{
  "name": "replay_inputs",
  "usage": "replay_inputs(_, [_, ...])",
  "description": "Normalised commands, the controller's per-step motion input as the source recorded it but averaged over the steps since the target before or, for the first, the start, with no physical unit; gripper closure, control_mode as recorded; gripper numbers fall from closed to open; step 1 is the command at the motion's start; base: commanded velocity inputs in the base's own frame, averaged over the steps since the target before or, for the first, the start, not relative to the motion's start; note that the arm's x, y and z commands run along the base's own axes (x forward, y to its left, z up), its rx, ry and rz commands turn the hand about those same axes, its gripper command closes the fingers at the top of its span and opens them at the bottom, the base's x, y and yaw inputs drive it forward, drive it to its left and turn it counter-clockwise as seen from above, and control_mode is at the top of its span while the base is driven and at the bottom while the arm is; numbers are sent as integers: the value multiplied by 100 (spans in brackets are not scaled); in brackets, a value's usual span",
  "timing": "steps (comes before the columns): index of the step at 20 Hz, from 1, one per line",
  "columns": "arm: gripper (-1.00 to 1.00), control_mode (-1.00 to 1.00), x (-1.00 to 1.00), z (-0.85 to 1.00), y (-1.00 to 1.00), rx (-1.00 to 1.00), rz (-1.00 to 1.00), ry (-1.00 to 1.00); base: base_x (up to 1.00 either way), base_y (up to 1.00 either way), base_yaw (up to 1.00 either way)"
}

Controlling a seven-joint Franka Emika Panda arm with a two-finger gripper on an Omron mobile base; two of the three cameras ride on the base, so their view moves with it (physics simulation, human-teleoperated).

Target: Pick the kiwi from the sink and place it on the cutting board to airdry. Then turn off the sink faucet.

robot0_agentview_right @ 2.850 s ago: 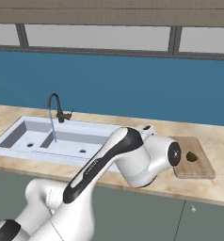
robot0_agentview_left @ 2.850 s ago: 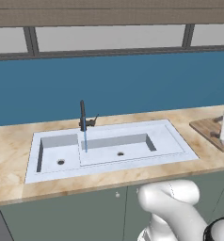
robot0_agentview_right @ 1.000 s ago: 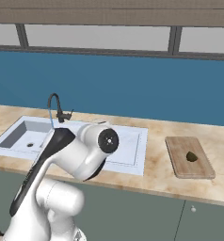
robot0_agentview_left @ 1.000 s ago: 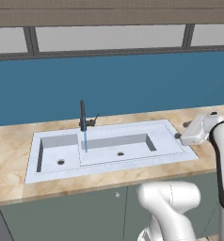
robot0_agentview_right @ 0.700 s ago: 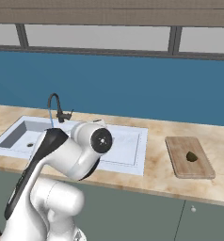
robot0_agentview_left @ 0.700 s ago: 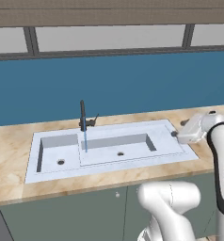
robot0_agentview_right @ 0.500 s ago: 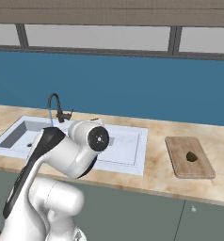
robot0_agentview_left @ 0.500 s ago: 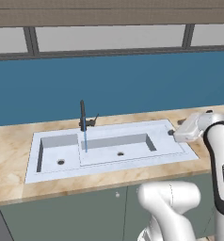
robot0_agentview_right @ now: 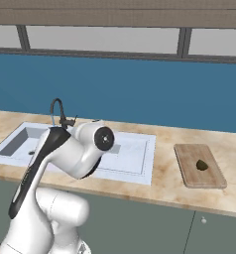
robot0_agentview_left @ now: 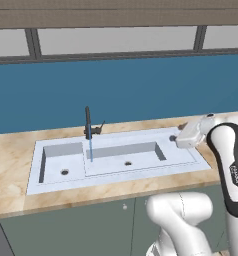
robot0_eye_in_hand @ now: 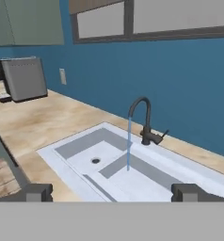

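Sink (robot0_agentview_right: pixel 135 154) set in countertop (robot0_agentview_right: pixel 164 186); faucet (robot0_eye_in_hand: pixel 144 120) at its back rim, thin blue stream falling into the long basin. Cutting board (robot0_agentview_right: pixel 199 166) right of sink, well apart. Gripper (robot0_eye_in_hand: pixel 112 193) over sink's right end, jaws wide apart, empty. Kiwi (robot0_agentview_right: pixel 202 164) lies on the board.
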Motion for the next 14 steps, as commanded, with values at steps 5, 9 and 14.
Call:
replay_inputs(5, [-100,-100,24,0,28,0,11,0,0,0,0])
replay_inputs(9, [-100,-100,18,-6,31,0,2,0,0,0,0])
replay_inputs(14, [-100,-100,32,-6,25,-1,0,0,0,0,0])
